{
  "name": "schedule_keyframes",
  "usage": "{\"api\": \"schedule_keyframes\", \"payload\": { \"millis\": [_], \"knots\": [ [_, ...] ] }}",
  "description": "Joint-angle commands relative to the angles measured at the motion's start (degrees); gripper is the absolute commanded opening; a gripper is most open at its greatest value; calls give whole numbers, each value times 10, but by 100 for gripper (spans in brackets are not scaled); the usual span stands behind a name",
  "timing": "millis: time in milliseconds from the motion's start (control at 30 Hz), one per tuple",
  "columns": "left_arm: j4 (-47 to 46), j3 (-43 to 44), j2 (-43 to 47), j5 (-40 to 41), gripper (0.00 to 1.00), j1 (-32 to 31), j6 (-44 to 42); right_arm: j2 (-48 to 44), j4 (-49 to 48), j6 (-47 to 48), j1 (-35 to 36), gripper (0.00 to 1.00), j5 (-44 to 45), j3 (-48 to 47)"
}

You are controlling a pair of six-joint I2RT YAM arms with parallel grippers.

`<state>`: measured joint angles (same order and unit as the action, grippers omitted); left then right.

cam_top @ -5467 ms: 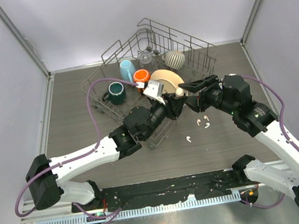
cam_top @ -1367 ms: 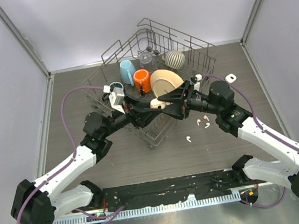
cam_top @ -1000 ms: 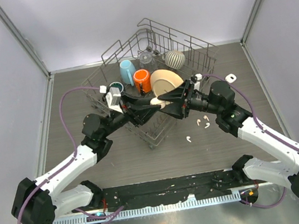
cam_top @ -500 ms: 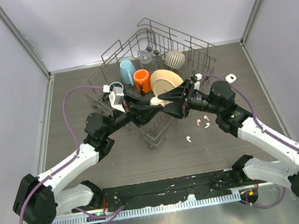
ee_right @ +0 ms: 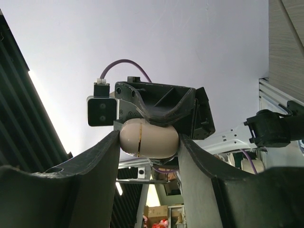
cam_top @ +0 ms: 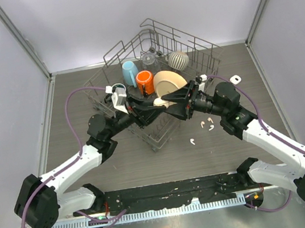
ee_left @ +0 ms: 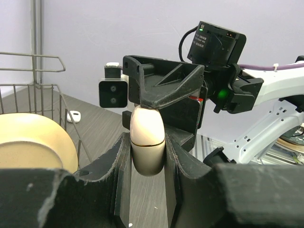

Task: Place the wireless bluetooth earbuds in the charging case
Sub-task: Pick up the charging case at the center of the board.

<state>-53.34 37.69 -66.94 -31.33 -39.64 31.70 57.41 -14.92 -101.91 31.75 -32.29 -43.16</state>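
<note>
The charging case (cam_top: 161, 102), a cream egg-shaped shell with a thin seam, hangs in the air in front of the dish rack, held from both sides. My left gripper (cam_top: 155, 103) is shut on one end of the case (ee_left: 147, 135), pads pressing its sides. From the opposite side, my right gripper (cam_top: 168, 101) is shut on the case (ee_right: 148, 137), both fingers touching it. The lid seam looks closed. Tiny white earbuds (cam_top: 202, 122) lie loose on the table below the right arm, another earbud (cam_top: 192, 141) nearer the front.
The wire dish rack (cam_top: 200, 49) behind the grippers holds a blue cup (cam_top: 129, 71), an orange mug (cam_top: 144, 81), a dark green mug (cam_top: 118, 90), a beige plate (cam_top: 169, 81) and a striped bowl (cam_top: 178, 60). A small white object (cam_top: 233, 80) lies right of the rack.
The left jaws have narrowed onto the case over the last second. Both arms and the case have stayed almost in place.
</note>
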Motion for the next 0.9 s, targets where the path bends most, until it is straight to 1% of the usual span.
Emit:
{"api": "schedule_keyframes", "payload": {
  "millis": [0,33,67,133,167,200,233,267,300,333,400,433,500,533,567,633,667,700,767,800,867],
  "knots": [
    [-47,11,-4,-7,0,-4,6,0,19,27,8,1,-10,-18],
    [-54,3,-3,-5,0,-4,6,0,21,29,8,1,-10,-20],
    [-59,-1,-3,3,0,-4,10,0,22,32,8,8,-9,-21],
    [-72,-14,2,12,0,-4,8,-3,28,40,8,18,-6,-22],
    [-84,-22,2,9,0,-4,6,-5,31,43,9,30,-1,-22],
    [-135,-31,1,7,0,-4,6,-7,31,44,8,37,-1,-22],
    [-162,-52,-2,7,0,-4,6,-7,33,55,7,43,0,-24],
    [-185,-61,-3,9,0,-4,7,-9,46,63,8,54,2,-27],
    [-212,-68,-2,12,0,-3,8,-7,56,75,7,58,3,-39],
    [-216,-76,0,12,0,-3,7,-8,67,105,8,66,6,-47],
    [-217,-82,4,2,0,-4,3,-10,103,145,9,71,16,-75],
    [-217,-90,6,0,0,-3,-1,-12,137,192,8,75,21,-87],
    [-228,-102,18,0,0,-3,-13,-16,170,237,8,78,39,-119],
    [-233,-115,23,-1,0,-3,-34,-19,189,267,8,80,44,-133],
    [-240,-121,35,0,0,-3,-46,-19,230,315,8,80,50,-159],
    [-237,-138,49,6,0,-3,-76,-25,269,375,8,81,62,-184],
    [-223,-141,57,7,0,-3,-84,-26,305,397,7,81,66,-192],
    [-213,-142,70,7,0,-3,-90,-28,327,448,8,80,72,-212],
    [-173,-143,84,5,0,-3,-112,-34,376,485,8,81,85,-223],
    [-162,-142,93,3,0,-3,-120,-35,389,515,8,81,88,-235],
    [-144,-142,99,5,0,-3,-135,-37,411,538,9,81,79,-243]
  ]
}}
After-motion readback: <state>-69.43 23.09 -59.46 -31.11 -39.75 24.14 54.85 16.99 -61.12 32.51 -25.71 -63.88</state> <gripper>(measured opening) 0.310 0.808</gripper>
